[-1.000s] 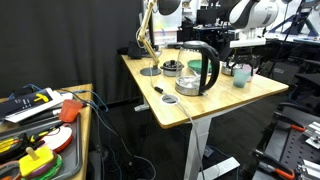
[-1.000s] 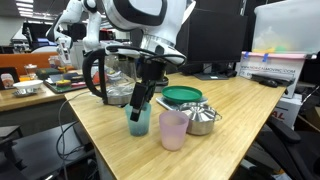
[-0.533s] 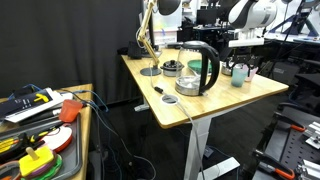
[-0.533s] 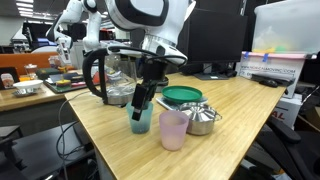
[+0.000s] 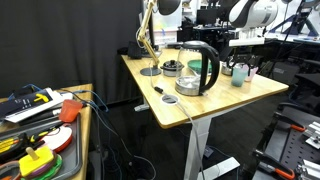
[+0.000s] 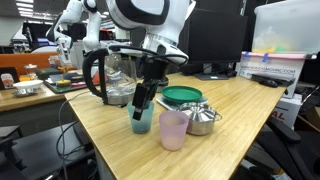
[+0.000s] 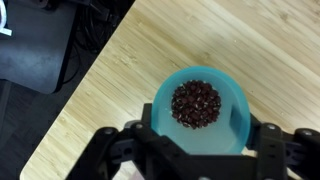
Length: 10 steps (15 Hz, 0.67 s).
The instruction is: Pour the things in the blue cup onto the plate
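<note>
The blue cup [image 6: 140, 123] stands on the wooden table [image 6: 240, 130], next to the dark kettle [image 6: 112, 76]. In the wrist view the blue cup [image 7: 228, 132] holds dark brown beans [image 7: 196, 103]. My gripper [image 6: 141, 100] comes down from above, one finger on each side of the cup, shut on it [image 7: 200, 128]. The cup's base looks to rest on the table. The green plate [image 6: 182, 95] lies just behind the cup. In an exterior view the cup [image 5: 239, 76] sits under my gripper [image 5: 242, 64].
A pale pink cup [image 6: 174, 130] and a metal bowl [image 6: 204, 118] stand close beside the blue cup. The kettle [image 5: 200, 68] and a lamp base [image 5: 151, 70] also stand on the table. A side bench with tools [image 5: 40, 125] stands apart.
My gripper has closed round the blue cup. The cup has shifted slightly.
</note>
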Tool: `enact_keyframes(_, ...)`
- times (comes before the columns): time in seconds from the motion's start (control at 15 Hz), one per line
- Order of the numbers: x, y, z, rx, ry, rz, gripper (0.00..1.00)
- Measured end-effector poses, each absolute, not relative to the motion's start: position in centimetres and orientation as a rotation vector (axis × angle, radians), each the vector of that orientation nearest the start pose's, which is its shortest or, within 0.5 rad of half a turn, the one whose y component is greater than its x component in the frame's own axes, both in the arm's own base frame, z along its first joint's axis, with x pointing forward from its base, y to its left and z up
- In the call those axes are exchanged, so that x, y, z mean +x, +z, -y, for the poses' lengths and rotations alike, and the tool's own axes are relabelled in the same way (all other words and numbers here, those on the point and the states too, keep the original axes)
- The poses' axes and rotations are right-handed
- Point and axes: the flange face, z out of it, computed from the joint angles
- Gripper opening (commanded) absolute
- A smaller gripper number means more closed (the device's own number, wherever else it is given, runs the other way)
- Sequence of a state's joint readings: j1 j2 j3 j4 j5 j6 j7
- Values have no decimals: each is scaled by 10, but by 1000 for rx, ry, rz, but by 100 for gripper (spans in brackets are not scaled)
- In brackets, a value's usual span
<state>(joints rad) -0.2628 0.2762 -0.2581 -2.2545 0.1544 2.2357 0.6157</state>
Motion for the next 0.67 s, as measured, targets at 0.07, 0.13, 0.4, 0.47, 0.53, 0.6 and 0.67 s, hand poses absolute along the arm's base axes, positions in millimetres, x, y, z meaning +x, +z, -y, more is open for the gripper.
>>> enact_keyframes(0.07, 441, 228, 252, -2504, 429, -1804, 54)
enact_keyframes(0.13, 442, 233, 254, -2503, 414, -1802, 54)
enact_keyframes(0.4, 439, 268, 255, -2501, 393, -1766, 54)
enact_keyframes(0.47, 438, 277, 253, -2504, 412, -1749, 54)
enact_keyframes(0.53, 436, 286, 251, -2508, 440, -1731, 54)
enact_keyframes(0.6, 435, 294, 249, -2517, 476, -1714, 54)
enact_keyframes(0.67, 434, 303, 247, -2528, 521, -1695, 54)
